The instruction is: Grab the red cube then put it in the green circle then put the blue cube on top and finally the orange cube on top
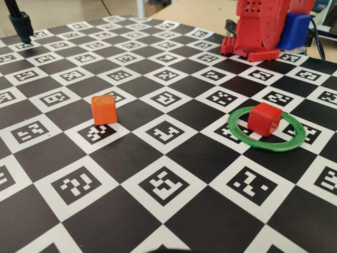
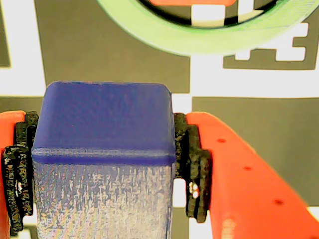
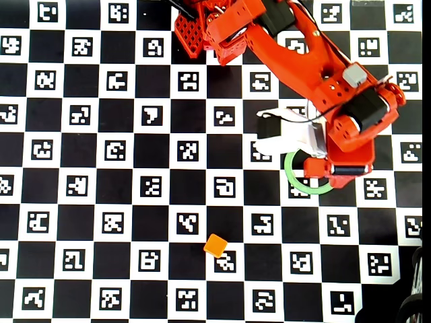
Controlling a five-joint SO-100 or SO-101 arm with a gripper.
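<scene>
The blue cube (image 2: 104, 149) fills the wrist view, clamped between the black pads of my red gripper (image 2: 104, 132), which is shut on it. In the fixed view the gripper (image 1: 292, 32) holds this blue cube (image 1: 295, 29) up in the air at the far right. The red cube (image 1: 265, 117) sits inside the green circle (image 1: 242, 138), toward its back part. In the wrist view, the green circle (image 2: 199, 42) lies just ahead of the held cube, with a sliver of the red cube (image 2: 192, 2) at the top edge. The orange cube (image 1: 103, 109) stands alone at the left.
The table is a black-and-white checkerboard with printed markers (image 1: 163, 184). From overhead, the arm (image 3: 316, 60) reaches from its base (image 3: 202, 30) at the top and covers much of the green circle (image 3: 296, 183). The orange cube (image 3: 215, 245) lies below. A black stand (image 1: 21, 23) is at the far left.
</scene>
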